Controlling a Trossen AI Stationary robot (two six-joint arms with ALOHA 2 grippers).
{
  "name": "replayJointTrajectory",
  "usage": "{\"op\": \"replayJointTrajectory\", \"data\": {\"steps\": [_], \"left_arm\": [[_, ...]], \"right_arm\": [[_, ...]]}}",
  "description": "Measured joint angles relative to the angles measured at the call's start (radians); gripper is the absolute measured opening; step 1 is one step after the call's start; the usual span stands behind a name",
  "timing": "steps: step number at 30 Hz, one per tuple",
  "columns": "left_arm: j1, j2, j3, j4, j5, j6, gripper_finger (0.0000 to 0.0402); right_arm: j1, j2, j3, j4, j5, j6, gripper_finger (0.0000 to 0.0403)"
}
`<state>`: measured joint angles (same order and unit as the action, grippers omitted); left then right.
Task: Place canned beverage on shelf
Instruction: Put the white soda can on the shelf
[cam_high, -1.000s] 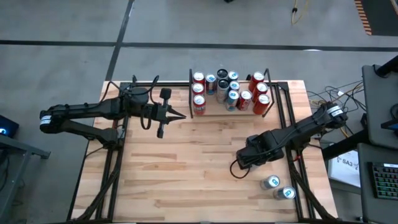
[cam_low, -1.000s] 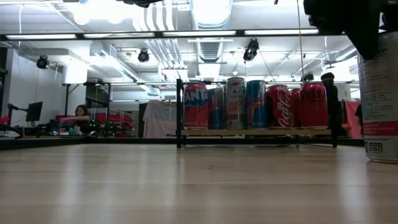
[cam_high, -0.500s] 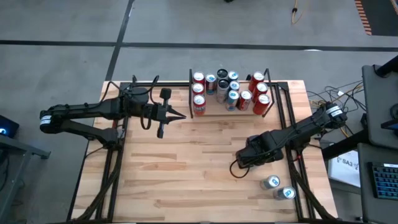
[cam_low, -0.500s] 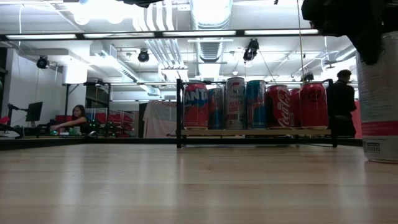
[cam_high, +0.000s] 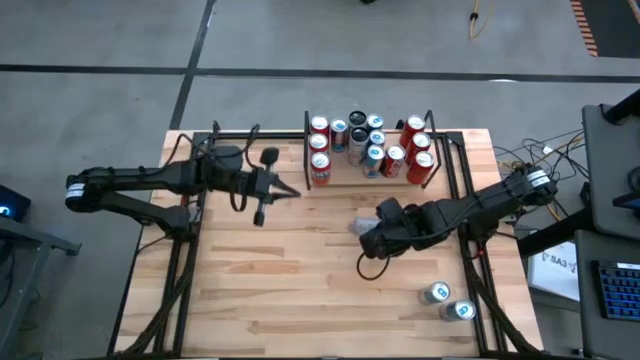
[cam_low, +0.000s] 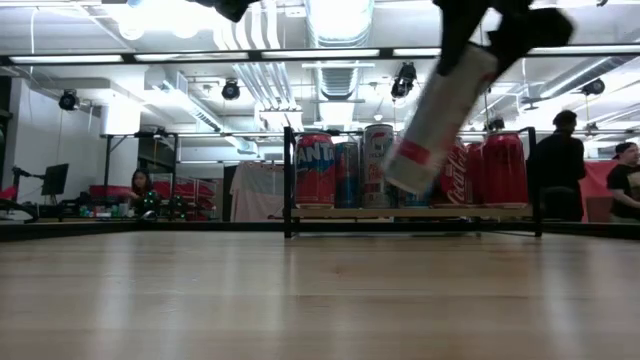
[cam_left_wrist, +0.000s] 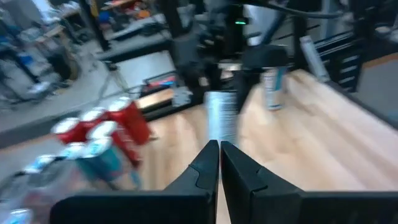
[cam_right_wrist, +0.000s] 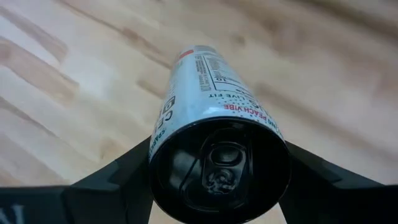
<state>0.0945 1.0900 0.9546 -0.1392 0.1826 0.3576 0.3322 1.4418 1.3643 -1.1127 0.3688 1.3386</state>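
Near the table's (cam_high: 250, 290) middle, toward its right edge, my right gripper (cam_right_wrist: 217, 180) is clamped on a tilted white can (cam_high: 367, 226), lifted clear of the wood, its label showing the words "PEACH VIBE". My left gripper (cam_left_wrist: 219, 163) waits closed left of the table's middle, just in front of the shelf. Against the far edge, the shelf (cam_low: 410, 212) carries cans (cam_high: 372, 145) that partly hide one another.

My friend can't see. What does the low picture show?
The right gripper holds a white can tilted in the air above the wooden table. Behind it, the shelf holds a row of upright cans.
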Motion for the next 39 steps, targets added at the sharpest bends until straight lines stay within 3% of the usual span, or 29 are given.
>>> {"op": "replayJointTrajectory", "data": {"steps": [4,11,19,24,32,36,39], "left_arm": [[-0.089,0.036,-0.084,0.124,-0.050,-0.076,0.0000],[-0.213,0.170,-0.175,0.402,-0.417,-0.064,0.0000],[-0.223,0.358,-0.099,0.415,-0.436,-0.116,0.0023],[-0.224,0.453,-0.007,0.280,-0.458,-0.156,0.0093],[-0.231,0.580,0.115,0.188,-0.795,-0.133,0.0269],[-0.232,0.627,0.128,0.190,-0.817,-0.088,0.0335],[-0.232,0.656,0.125,0.190,-0.817,-0.087,0.0363]], "right_arm": [[-0.047,0.000,0.000,0.066,0.050,-0.198,0.0245],[-0.152,0.000,0.000,0.189,0.016,-0.477,0.0245],[-0.208,0.000,0.000,0.240,-0.063,-0.590,0.0246],[-0.209,0.000,0.000,0.243,-0.078,-0.593,0.0246],[-0.210,0.000,-0.003,0.251,-0.079,-0.581,0.0246],[-0.210,0.000,-0.004,0.255,-0.059,-0.567,0.0246],[-0.208,0.000,0.000,0.295,-0.053,-0.563,0.0246]]}}
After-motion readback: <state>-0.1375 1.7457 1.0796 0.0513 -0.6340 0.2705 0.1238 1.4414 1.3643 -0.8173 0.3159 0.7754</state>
